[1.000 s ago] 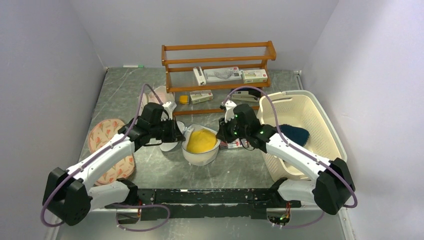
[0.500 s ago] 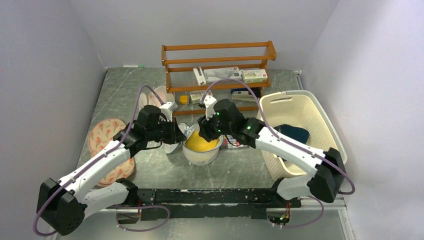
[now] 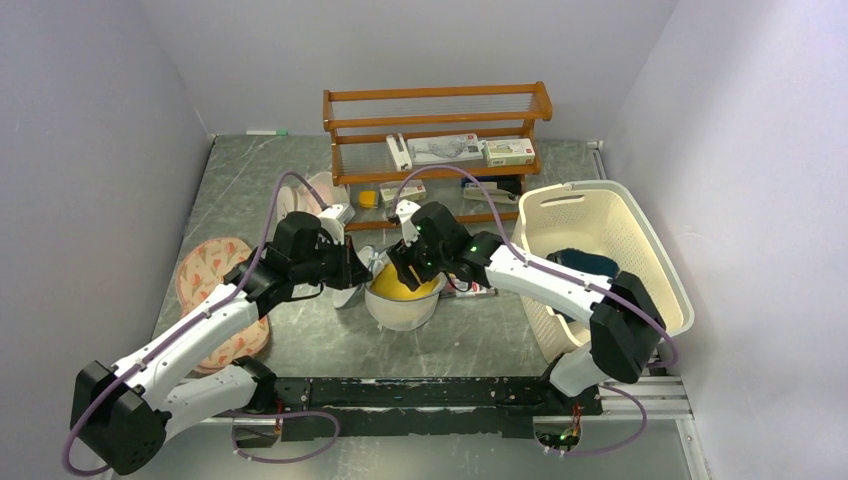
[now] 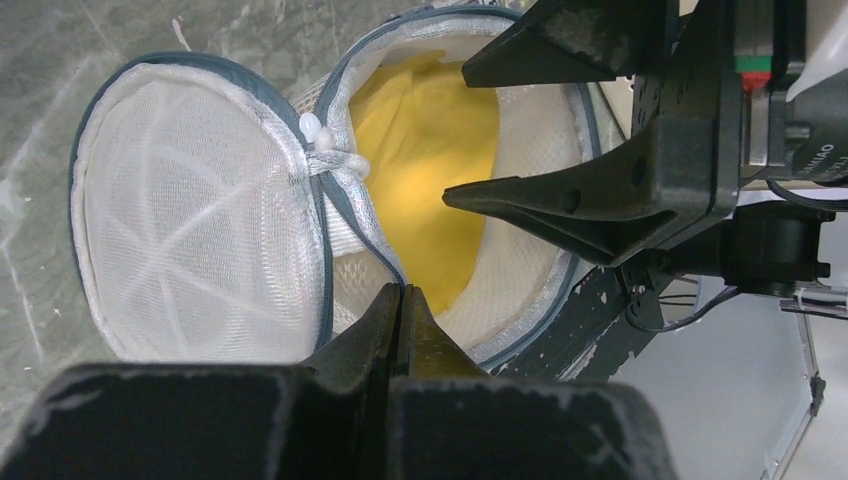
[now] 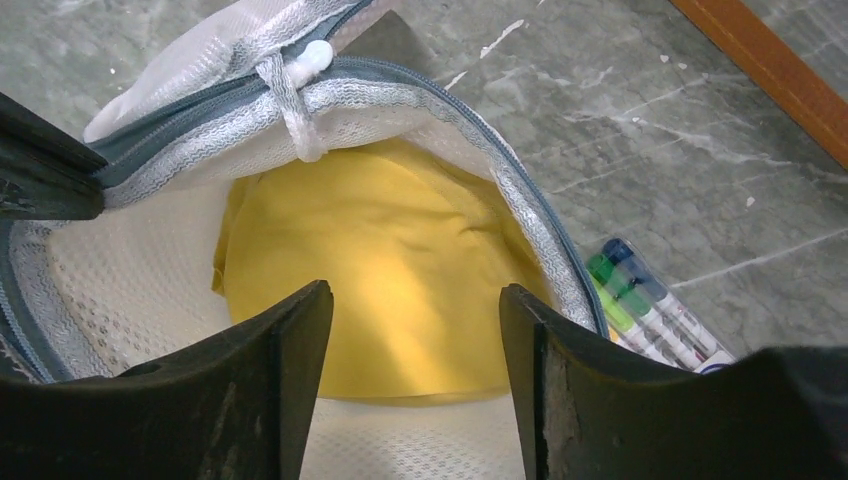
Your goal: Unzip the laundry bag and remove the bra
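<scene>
The laundry bag (image 3: pixel 404 312) lies open at the table's middle, its round mesh lid (image 4: pixel 190 220) folded out to the left. The mustard-yellow bra (image 3: pixel 398 288) sits inside; it shows in the left wrist view (image 4: pixel 430 150) and the right wrist view (image 5: pixel 390 260). My left gripper (image 3: pixel 362 272) is shut on the bag's grey-blue zip rim (image 4: pixel 385 262), its tips (image 4: pixel 402 292) pressed together. My right gripper (image 3: pixel 402 268) is open just above the bra, its jaws over the yellow cup (image 5: pixel 415 300) without touching it. The bra's black parts are hidden.
A pack of markers (image 5: pixel 650 310) lies right of the bag. A cream basket (image 3: pixel 640 290) holding dark teal cloth (image 3: pixel 590 265) stands at right. A wooden rack (image 3: pixel 435 130) with boxes stands behind. Pink-patterned pouches (image 3: pixel 215 270) lie at left.
My right gripper has shifted a little left over the bag's open mouth, above the bra. The left gripper keeps its hold on the rim.
</scene>
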Robot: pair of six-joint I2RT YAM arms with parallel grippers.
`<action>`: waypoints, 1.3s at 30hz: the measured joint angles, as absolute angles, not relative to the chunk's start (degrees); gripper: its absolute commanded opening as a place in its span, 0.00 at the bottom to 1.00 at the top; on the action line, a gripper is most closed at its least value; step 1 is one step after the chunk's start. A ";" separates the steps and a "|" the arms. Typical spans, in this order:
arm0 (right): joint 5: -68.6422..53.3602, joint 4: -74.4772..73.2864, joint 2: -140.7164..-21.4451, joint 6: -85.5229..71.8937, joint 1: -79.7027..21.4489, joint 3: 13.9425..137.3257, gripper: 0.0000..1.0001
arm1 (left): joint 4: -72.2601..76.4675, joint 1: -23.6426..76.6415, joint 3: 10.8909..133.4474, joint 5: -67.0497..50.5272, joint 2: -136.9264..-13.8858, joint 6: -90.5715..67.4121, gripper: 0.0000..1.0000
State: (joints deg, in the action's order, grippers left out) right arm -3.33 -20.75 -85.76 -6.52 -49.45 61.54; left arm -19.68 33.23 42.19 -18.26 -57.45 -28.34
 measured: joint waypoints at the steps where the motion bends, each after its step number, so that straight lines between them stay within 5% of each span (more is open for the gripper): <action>1: -3.01 -20.97 -85.80 -6.24 -49.45 61.56 0.65 | -19.77 33.23 42.19 -18.04 -57.47 -28.25 0.07; 12: 0.80 -20.45 -90.17 -3.81 -49.45 61.47 0.63 | -19.86 33.28 42.19 -17.15 -57.76 -28.01 0.07; 22: -3.53 -17.80 -90.78 -6.09 -49.84 60.77 0.00 | -20.05 33.50 42.19 -16.99 -57.74 -28.03 0.07; 39: -8.43 -17.89 -76.60 -15.29 -50.22 60.75 0.00 | -20.25 33.54 42.22 -16.25 -57.98 -27.97 0.07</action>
State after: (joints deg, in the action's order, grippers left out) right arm -8.43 -17.89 -76.60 -15.29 -50.22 60.75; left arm -20.25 33.54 42.22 -16.25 -57.98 -27.97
